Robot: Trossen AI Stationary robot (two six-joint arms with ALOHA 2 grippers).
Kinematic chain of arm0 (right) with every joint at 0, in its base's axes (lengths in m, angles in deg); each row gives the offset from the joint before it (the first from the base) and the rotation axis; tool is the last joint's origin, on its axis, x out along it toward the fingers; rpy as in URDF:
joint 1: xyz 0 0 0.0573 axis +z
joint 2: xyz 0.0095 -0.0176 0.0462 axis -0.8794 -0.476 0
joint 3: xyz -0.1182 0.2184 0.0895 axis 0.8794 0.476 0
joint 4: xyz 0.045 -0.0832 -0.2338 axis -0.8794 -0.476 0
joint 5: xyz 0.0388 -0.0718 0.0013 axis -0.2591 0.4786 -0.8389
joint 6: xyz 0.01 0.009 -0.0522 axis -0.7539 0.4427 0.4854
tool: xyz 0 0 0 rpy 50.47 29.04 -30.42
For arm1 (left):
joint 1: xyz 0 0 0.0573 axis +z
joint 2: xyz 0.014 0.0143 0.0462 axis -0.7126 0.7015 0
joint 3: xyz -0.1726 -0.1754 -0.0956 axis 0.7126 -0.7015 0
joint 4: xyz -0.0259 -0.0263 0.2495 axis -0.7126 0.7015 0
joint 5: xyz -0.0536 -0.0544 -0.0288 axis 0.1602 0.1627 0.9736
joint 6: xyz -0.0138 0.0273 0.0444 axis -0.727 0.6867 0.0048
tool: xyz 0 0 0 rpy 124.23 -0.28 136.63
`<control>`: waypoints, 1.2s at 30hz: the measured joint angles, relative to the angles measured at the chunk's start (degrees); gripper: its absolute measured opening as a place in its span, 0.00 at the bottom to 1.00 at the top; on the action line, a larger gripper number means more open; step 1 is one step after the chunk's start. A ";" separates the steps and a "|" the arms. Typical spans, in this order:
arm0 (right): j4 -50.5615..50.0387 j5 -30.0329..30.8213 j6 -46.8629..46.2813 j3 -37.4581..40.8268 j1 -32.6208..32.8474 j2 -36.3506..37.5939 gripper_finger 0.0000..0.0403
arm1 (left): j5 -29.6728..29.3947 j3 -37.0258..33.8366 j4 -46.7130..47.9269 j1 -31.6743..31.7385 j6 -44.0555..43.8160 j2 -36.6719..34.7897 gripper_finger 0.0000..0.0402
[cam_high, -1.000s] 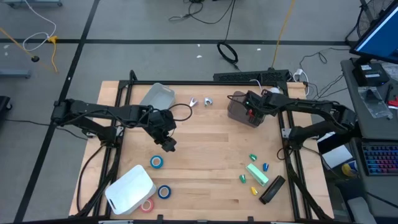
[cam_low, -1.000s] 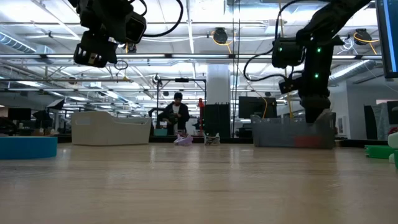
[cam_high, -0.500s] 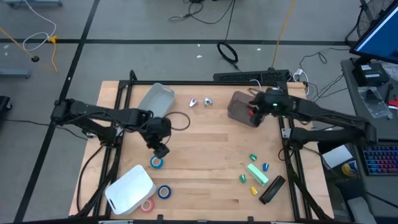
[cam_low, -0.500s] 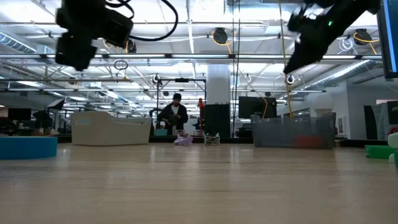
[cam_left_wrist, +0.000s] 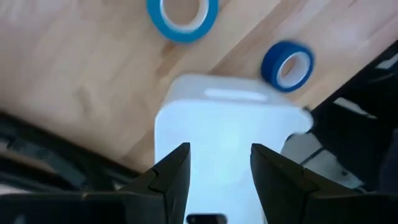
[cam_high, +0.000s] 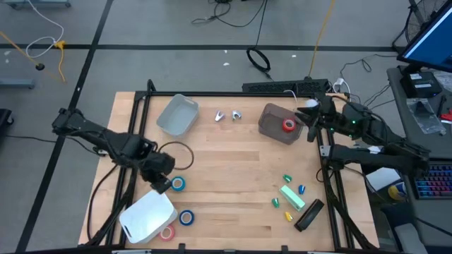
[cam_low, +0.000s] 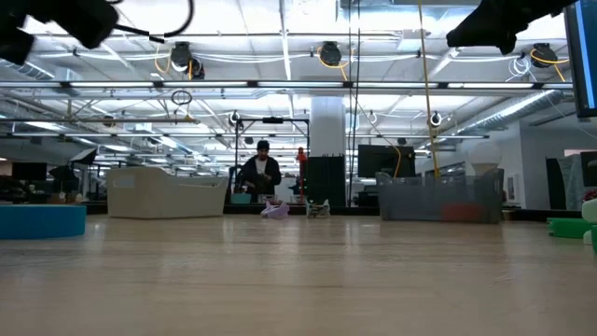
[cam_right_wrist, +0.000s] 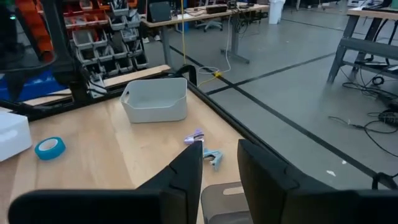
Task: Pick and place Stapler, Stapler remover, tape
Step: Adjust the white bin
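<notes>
From above, we are hovering our left hand (cam_high: 162, 185) near the worktop's front left corner, just beside a blue tape (cam_high: 178, 184) roll and the white bin (cam_high: 147, 215); a careless descent could be clipping that bin. Our right hand (cam_high: 311, 120) is waiting by the far right edge, beside the grey bin (cam_high: 272, 127) holding red tape (cam_high: 288, 125).

In the left wrist view, fingers (cam_left_wrist: 171, 173) are standing apart, empty, over the white bin (cam_left_wrist: 224, 137).

In the right wrist view, fingers (cam_right_wrist: 186, 174) are narrowly parted, gripping nothing.

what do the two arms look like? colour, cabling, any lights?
Both arms are black, jointed tubes. The left arm trails a looped black cable near its wrist. The right arm shows small green lights. Each pincer has two dark, flat, blunt fingers.
</notes>
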 joint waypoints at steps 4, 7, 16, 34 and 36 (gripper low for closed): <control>-0.04 0.00 0.01 0.02 0.00 0.03 0.23 | -2.66 0.00 0.98 -4.85 -3.91 0.09 0.41; -0.04 0.00 0.04 0.02 0.00 -0.61 0.23 | -4.83 0.00 2.86 -7.45 -7.04 0.33 0.41; -0.03 0.00 0.04 0.06 0.00 -1.69 0.23 | -6.44 0.00 6.23 -12.32 -9.60 3.82 0.41; 0.01 0.02 -0.05 0.06 0.00 -1.69 0.23 | -2.93 -6.06 1.25 -14.39 -10.71 8.68 0.41; 0.11 0.01 -0.11 0.06 0.00 -1.69 0.23 | -2.63 -7.18 1.15 -14.39 -11.48 8.68 0.41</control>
